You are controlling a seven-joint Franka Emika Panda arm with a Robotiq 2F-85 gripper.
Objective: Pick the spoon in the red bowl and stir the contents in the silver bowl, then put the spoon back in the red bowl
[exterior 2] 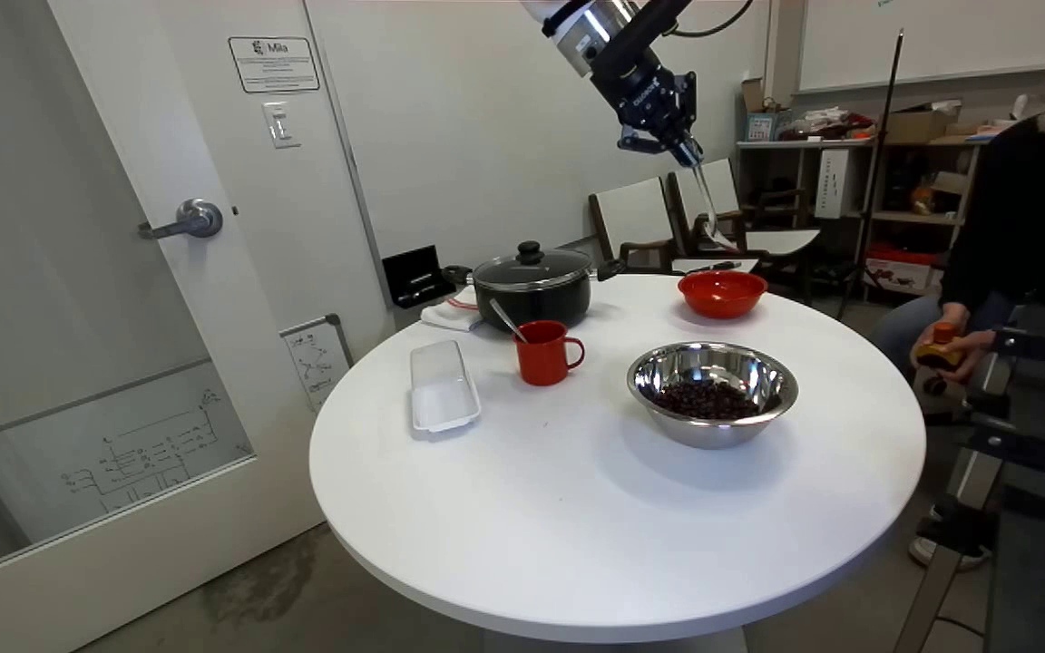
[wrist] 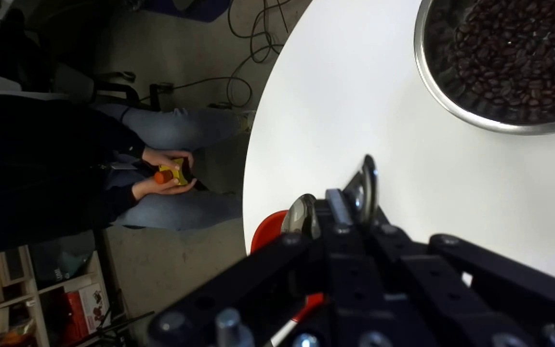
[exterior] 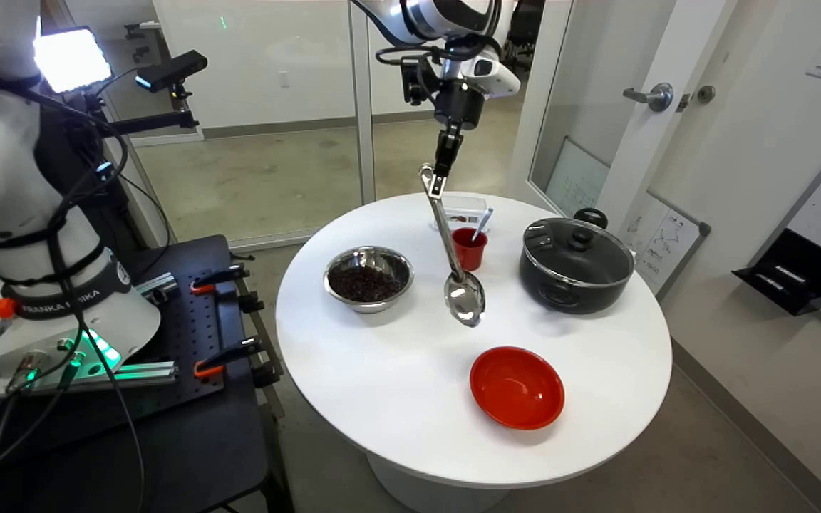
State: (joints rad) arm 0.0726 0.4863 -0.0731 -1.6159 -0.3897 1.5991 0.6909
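Observation:
My gripper (exterior: 437,185) is shut on the upper handle of the silver spoon (exterior: 465,299), which hangs head down in the air above the table. In the wrist view the looped handle end (wrist: 369,188) sticks out past the fingers, and the spoon's head (wrist: 300,216) shows beside them. Below and beyond the spoon lies the red bowl (exterior: 517,388), with nothing in it; the gripper partly covers this bowl (wrist: 269,230) in the wrist view. The silver bowl (exterior 2: 713,437) stands apart from the spoon, holding dark brown beans (wrist: 513,62) as its contents.
A black pot (exterior: 574,285) with a glass lid and a red mug (exterior 2: 542,354) with a utensil in it share the round white table (exterior: 396,385). Near the mug is a white container (exterior 2: 444,399). A seated person (wrist: 65,173) is close to the table's edge.

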